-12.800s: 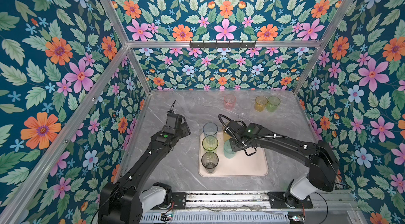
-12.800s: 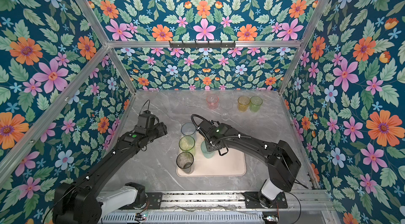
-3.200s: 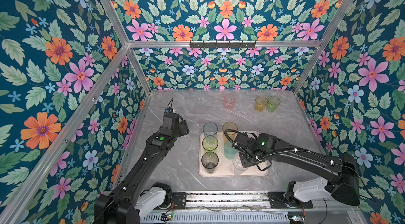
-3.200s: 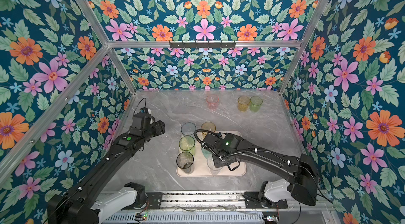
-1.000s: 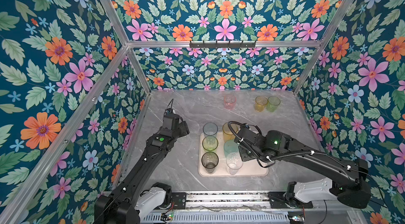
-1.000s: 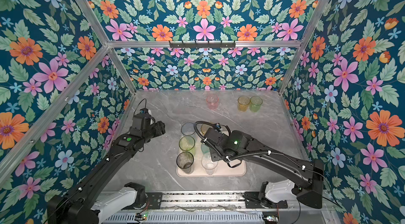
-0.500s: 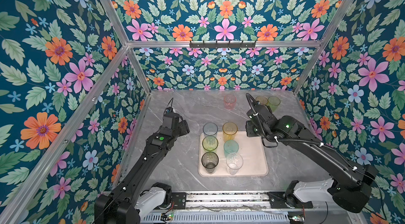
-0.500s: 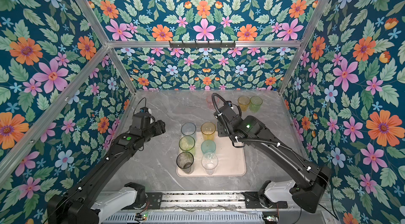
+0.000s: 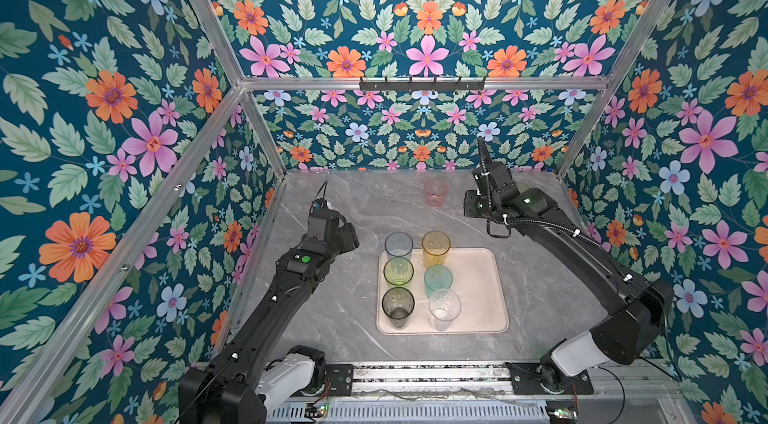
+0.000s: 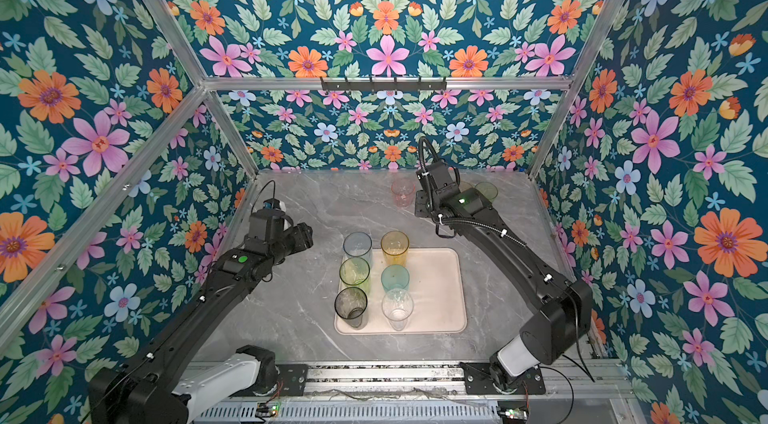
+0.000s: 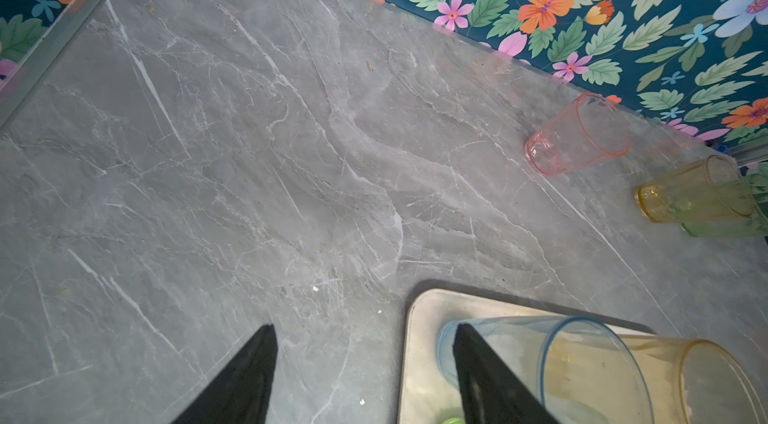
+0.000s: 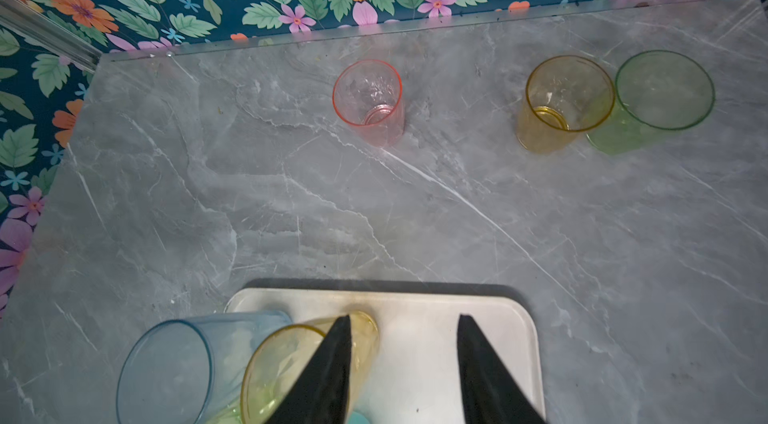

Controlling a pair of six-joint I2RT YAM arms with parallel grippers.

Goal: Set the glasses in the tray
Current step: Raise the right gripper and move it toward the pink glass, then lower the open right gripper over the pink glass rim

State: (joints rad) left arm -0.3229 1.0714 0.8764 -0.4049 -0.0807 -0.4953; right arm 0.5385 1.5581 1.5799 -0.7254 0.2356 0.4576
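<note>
The cream tray holds several upright glasses: blue-grey, yellow-green, smoky, amber, teal and clear. A pink glass, a short amber glass and a green glass stand on the table near the back wall. My right gripper is open and empty, raised between the tray's far edge and those back glasses. My left gripper is open and empty, above the table just left of the tray.
The grey marble table is walled by floral panels at the back and on both sides. My right arm hides the short amber and green glasses in a top view. The tray's right half is bare.
My right arm has lifted away from the tray, leaving the clear glass there, and has swung back toward the far glasses with its jaws a little wider. The left arm has not moved.
</note>
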